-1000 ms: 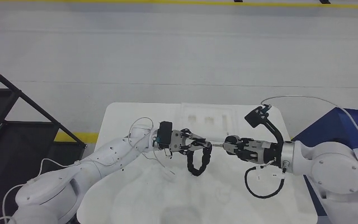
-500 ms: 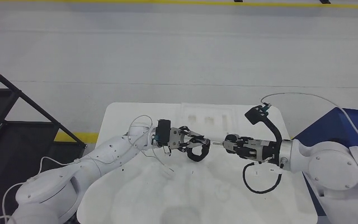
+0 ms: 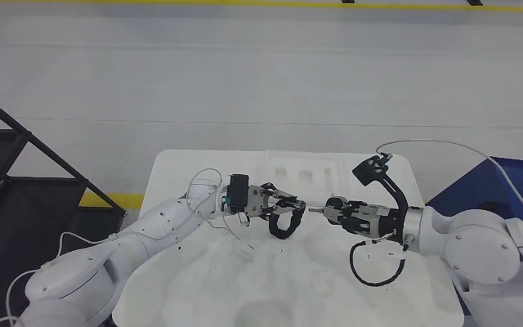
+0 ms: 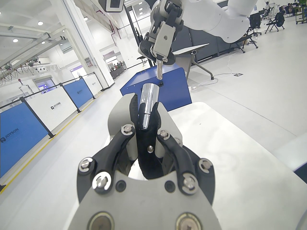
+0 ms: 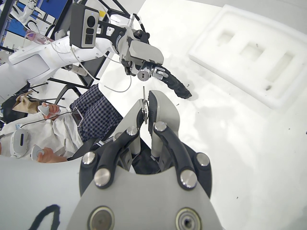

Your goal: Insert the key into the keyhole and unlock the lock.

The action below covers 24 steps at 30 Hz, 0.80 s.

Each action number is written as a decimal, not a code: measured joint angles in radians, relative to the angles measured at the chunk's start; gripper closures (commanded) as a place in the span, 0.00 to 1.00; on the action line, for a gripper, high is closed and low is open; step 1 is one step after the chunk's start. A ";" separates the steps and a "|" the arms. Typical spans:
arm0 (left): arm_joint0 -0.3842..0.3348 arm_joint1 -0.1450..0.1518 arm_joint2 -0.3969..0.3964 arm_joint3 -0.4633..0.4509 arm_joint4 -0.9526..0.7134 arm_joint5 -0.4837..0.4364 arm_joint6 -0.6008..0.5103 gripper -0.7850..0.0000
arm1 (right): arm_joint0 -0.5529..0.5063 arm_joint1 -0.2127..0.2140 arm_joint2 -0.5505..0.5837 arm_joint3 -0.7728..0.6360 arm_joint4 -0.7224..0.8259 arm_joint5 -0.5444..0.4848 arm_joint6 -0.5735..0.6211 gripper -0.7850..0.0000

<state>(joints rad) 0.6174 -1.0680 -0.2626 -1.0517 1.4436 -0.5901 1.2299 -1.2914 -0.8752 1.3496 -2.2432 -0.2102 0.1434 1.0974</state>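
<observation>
- Pinched in right gripper (image 5: 145, 101), fingers nearly closed: key (image 5: 144, 94), blade poking past fingertips.
- Just ahead of key tip, not touching: keyhole (image 5: 143, 74) of lock (image 4: 149, 96).
- Clamped around lock: left gripper (image 4: 144, 107), facing right gripper.
- Farther off, on table (image 5: 239, 144): foam tray (image 5: 208, 46).

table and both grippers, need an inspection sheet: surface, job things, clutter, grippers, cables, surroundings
surface: white table, bare under the arms.
job's things: lock, a chrome cylinder with a black loop, held above the table; its keyhole faces the key, whose tip stops short of it, not yet inserted.
clutter: white foam tray with three recesses, at the far edge.
grippers: left gripper shut on the lock; right gripper shut on the key.
cables: black cable looping under the right wrist; white cable on the left arm.
surroundings: black frame and blue box beside the table.
</observation>
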 measured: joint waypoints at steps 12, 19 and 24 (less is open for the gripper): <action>0.020 -0.008 -0.042 0.002 0.032 -0.010 -0.010 1.00 | 0.028 -0.003 -0.061 -0.038 -0.126 0.065 -0.033 1.00; 0.030 -0.011 -0.063 0.002 0.052 -0.018 -0.018 1.00 | 0.034 -0.006 -0.084 -0.043 -0.145 0.079 -0.036 1.00; 0.037 -0.013 -0.077 0.000 0.060 -0.021 -0.021 1.00 | 0.044 -0.009 -0.100 -0.039 -0.150 0.085 -0.040 1.00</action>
<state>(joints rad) 0.6549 -1.0814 -0.3391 -1.0520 1.5040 -0.6108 1.2092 -1.2475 -0.8838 1.2498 -2.2818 -0.3606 0.2279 1.0575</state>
